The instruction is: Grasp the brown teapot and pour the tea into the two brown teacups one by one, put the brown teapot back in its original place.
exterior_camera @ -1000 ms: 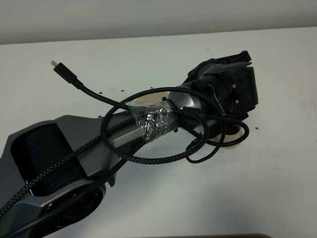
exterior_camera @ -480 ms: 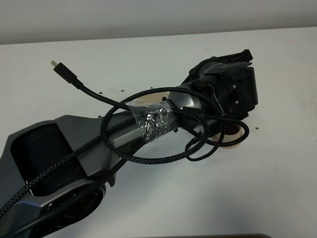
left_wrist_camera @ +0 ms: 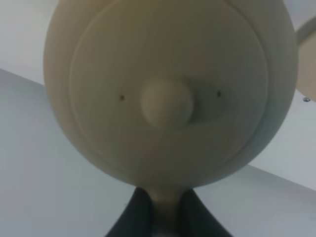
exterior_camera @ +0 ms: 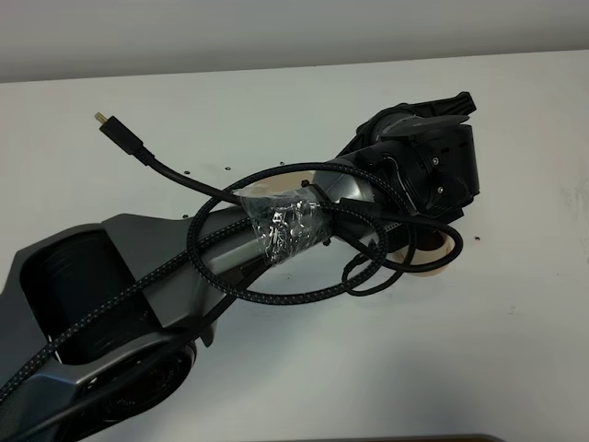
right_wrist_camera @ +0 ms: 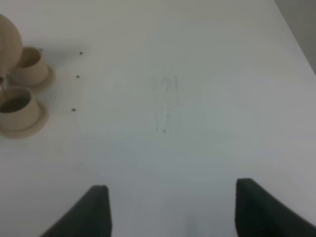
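Note:
The brown teapot (left_wrist_camera: 168, 89) fills the left wrist view, its lid knob (left_wrist_camera: 166, 102) facing the camera. My left gripper (left_wrist_camera: 165, 217) is shut on the teapot's handle (left_wrist_camera: 167, 205). In the high view the left arm's wrist (exterior_camera: 423, 166) hides the teapot. From the right wrist view, the teapot's rounded side (right_wrist_camera: 7, 42) hangs beside the two brown teacups (right_wrist_camera: 30, 61) (right_wrist_camera: 17, 104), each on a small saucer. One teacup's saucer (exterior_camera: 440, 261) peeks out under the arm. A pale sliver of the wider saucer (exterior_camera: 269, 189) shows behind the cables. My right gripper (right_wrist_camera: 170, 207) is open over bare table.
The left arm's grey base (exterior_camera: 92, 304) and its looping black cables (exterior_camera: 276, 285) cover the lower left and middle of the high view. A loose cable plug (exterior_camera: 109, 124) sticks out over the white table (exterior_camera: 515, 322).
The left wrist has shifted very slightly upward in the high view, and the cable loop under it has drawn up a little. The right arm shows no change.

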You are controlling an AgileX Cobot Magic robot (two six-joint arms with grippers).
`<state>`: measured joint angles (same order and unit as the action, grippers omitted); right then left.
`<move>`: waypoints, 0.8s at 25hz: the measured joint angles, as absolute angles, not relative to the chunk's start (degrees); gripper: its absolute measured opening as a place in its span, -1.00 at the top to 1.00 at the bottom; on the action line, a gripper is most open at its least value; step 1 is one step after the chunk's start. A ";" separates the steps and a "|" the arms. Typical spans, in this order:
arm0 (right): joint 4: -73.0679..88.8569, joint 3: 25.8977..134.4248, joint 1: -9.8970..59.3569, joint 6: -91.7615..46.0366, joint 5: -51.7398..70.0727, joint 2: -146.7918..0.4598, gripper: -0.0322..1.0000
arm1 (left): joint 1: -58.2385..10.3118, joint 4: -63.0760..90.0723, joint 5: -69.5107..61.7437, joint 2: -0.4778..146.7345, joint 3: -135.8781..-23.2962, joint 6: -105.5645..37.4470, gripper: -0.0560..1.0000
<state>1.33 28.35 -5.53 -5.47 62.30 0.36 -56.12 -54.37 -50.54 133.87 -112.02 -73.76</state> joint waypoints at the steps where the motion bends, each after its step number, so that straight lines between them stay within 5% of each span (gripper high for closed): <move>1: 1.33 28.35 -5.53 -5.47 62.30 0.36 -0.08 | -56.12 -54.37 -50.34 133.87 -112.02 -73.76 0.64; 20: 1.33 28.35 -5.53 -5.47 62.30 0.36 -0.08 | -56.12 -54.42 -49.45 133.87 -112.02 -75.25 0.64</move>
<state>1.33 28.35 -5.53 -5.47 62.30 0.36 -56.12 -54.42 -49.45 133.87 -112.02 -75.25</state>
